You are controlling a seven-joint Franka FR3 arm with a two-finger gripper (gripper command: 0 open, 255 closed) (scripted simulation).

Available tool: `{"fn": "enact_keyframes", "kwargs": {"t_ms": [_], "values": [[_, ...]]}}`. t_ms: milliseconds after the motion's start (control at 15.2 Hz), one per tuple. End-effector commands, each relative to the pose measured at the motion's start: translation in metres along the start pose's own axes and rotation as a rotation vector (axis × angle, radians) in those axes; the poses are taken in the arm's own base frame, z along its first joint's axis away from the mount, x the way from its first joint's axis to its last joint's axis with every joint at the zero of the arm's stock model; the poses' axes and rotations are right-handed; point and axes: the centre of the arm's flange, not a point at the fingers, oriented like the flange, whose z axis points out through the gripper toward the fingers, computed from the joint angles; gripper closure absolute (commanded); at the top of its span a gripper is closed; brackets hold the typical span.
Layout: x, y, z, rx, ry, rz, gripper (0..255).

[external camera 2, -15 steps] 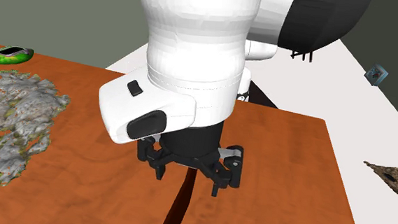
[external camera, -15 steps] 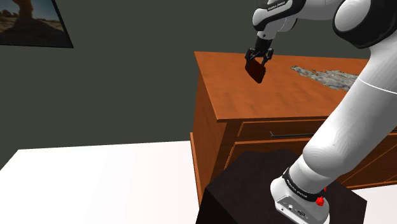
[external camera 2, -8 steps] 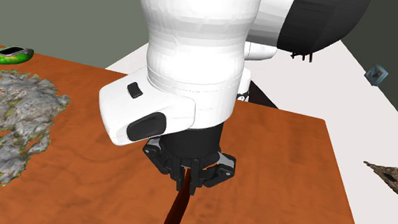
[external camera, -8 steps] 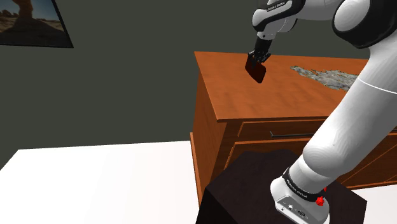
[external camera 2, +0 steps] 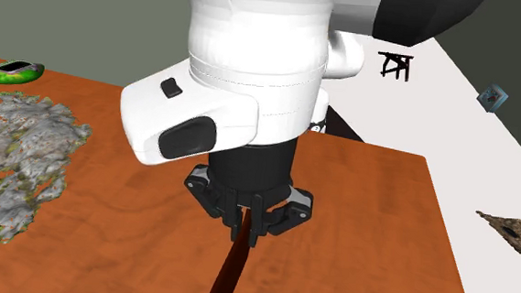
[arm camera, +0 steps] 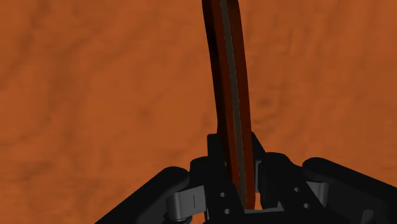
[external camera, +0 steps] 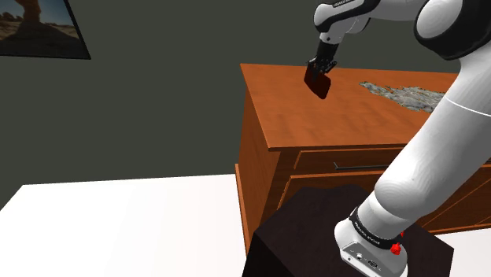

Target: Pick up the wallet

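Shoulder view, left to right: a wall picture (external camera: 35, 27) upper left; upper centre, the claw (external camera: 322, 68) clamps the dark red wallet (external camera: 318, 83) by its top edge so it hangs, seemingly clear of the dresser (external camera: 315, 126); mottled grey patch (external camera: 401, 94) right.

Wooden dresser (external camera: 338, 118), dark wall (external camera: 173, 102), white floor (external camera: 118, 228).

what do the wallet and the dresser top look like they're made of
The wallet looks like leather or an imitation: dark reddish-brown, dull, with thin folded layers along its edge; no grain shows, so that is a guess. The dresser top looks like wood: orange-brown with a cloudy grain-like pattern, matte finish.
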Motion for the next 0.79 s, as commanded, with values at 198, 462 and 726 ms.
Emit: {"fn": "enact_keyframes", "kwargs": {"t_ms": [198,462,726], "values": [[0.002,0.001,-0.027,0.0,0.0,0.0,255],[0.003,0.001,-0.048,0.0,0.0,0.0,255],[0.004,0.002,-0.059,0.0,0.0,0.0,255]]}}
